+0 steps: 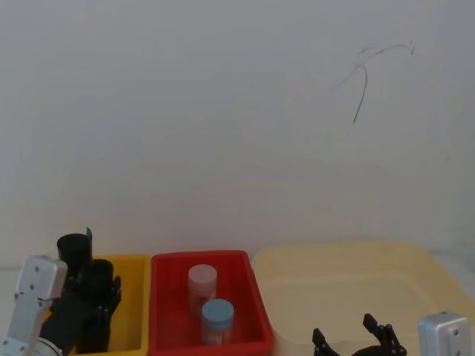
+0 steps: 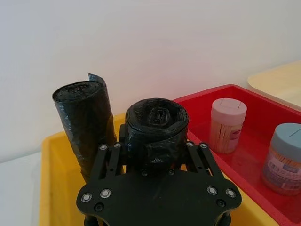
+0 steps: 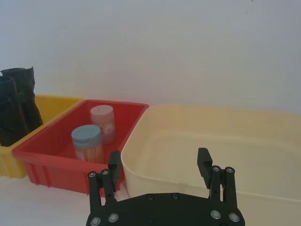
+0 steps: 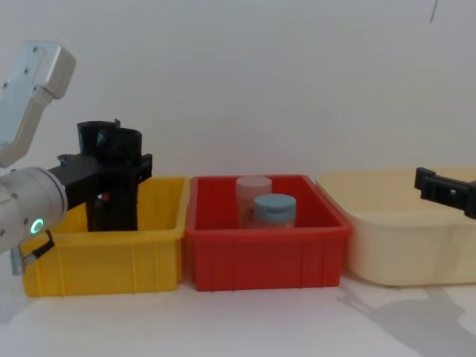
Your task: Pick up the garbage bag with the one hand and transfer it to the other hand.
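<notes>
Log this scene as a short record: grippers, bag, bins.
left gripper: shut on the garbage bag
garbage bag: upright, lower end inside the yellow bin, beside a second black roll
right gripper: open, at the cream tub
red bin: holds a white-lidded jar and a blue-lidded jar

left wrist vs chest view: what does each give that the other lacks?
Left wrist: coiled top faces of the tall matte black garbage bag roll and the second black roll. Chest: open right end effector near the cream plastic tub; bin fronts. Both: left end effector shut around the garbage bag, yellow plastic bin, red plastic bin, white-lidded clear jar, blue-lidded clear jar.
</notes>
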